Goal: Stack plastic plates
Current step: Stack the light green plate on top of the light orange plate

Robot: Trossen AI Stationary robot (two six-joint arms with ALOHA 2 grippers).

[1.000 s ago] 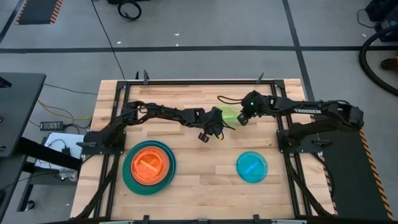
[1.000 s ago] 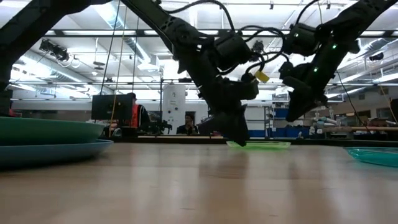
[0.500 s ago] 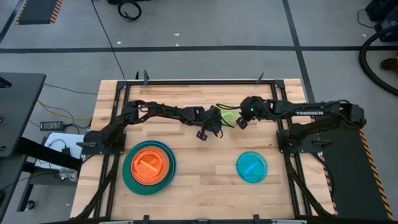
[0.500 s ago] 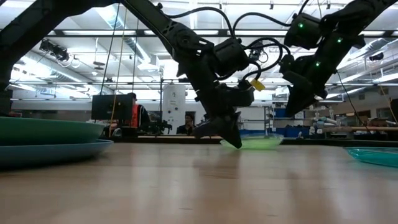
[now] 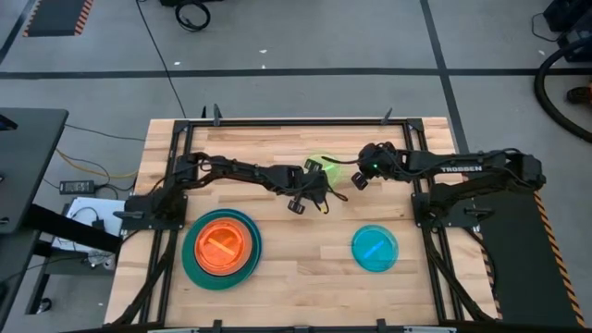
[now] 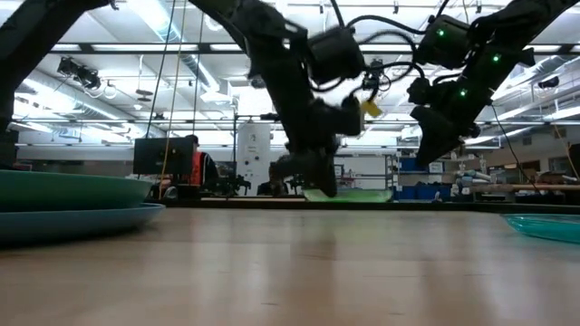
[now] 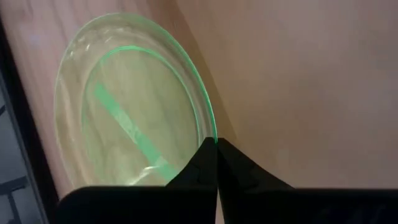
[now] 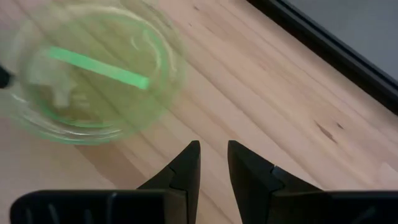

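Now the left fingers (image 7: 216,149) have pinched the green plate (image 7: 140,106) by its rim and lifted it off the worktop (image 5: 305,268) near the far edge; right fingers (image 8: 212,163) hover slightly parted, empty

Even, bright overhead light fills the high view, leaving only faint shadows under the arms on the table (image 5: 305,268). The low view looks into glaring ceiling lamps, so the arms read as near silhouettes (the tabletop foreground is soft and out of focus). In the right wrist view the green plate (image 8: 87,74) is smeared by motion blur; the left wrist view is sharper.
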